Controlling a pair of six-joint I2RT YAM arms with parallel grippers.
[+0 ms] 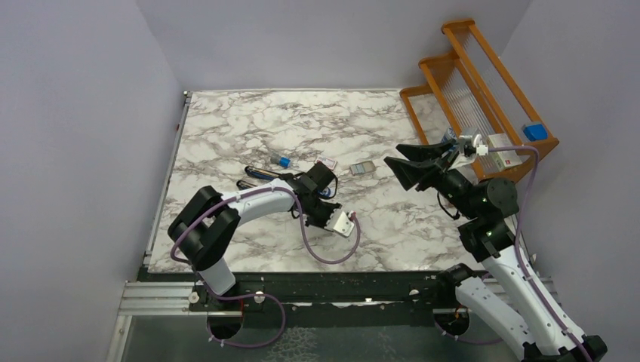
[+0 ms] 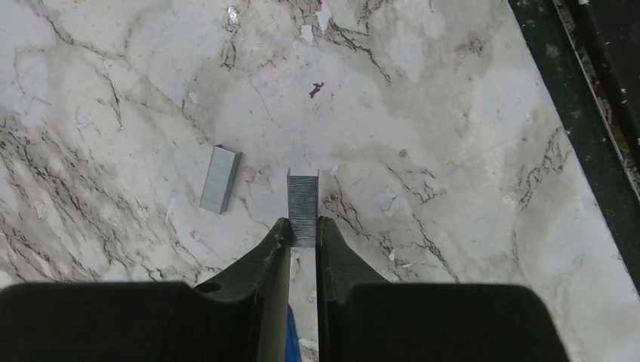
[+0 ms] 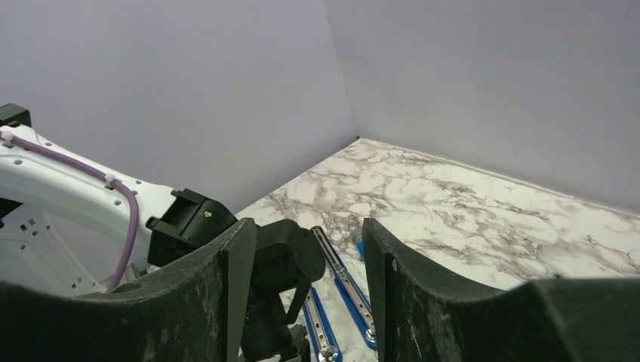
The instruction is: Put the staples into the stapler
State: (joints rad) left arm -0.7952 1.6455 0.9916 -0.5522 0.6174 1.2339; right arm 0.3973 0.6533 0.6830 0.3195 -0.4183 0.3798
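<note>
My left gripper is shut on the near end of a silvery strip of staples, low over the marble. A second staple strip lies loose just to its left. In the top view the left gripper points down near the table's middle. The small white staple box with a pink label lies just beyond it. The blue stapler lies opened to the left, and its metal channels show in the right wrist view. My right gripper hangs open and empty above the table's right side.
A small blue-capped cylinder lies behind the stapler. A small grey box sits right of the white box. A wooden rack stands at the back right. The black table edge runs close to the left gripper.
</note>
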